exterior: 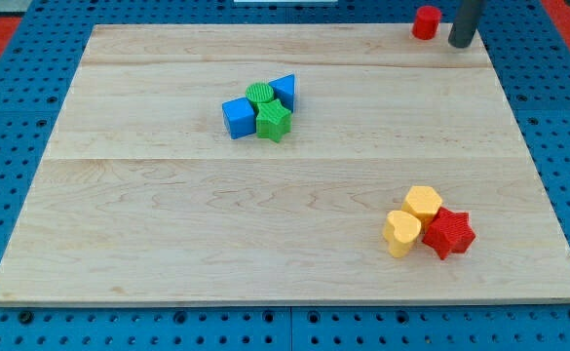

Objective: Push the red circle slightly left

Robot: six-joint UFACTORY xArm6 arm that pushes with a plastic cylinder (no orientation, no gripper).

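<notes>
My rod comes down from the view's top edge at the far right, nearly upright, only its lower stretch showing. My tip (pixel 460 43) sits at the desk's (pixel 265 224) top right corner, right on the board's edge. No gripper on this rig, so there is nothing to spread or pinch: just the bare rod end.

The red circle (pixel 426 21) is just beside my tip, toward the view's left and a touch higher, with a thin gap between them as far as I can tell.

Well away from my tip, down toward the view's bottom, a trio sits bunched together: a yellow hexagon-like block (pixel 423 203), a yellow heart-like block (pixel 401 233) and a red star (pixel 449 232), all touching.

Far off to the view's left of my tip, a second cluster: a blue cube (pixel 237 117), a green circle (pixel 260 95), a blue triangle (pixel 284 90) and a green star (pixel 274 122), packed tight.
</notes>
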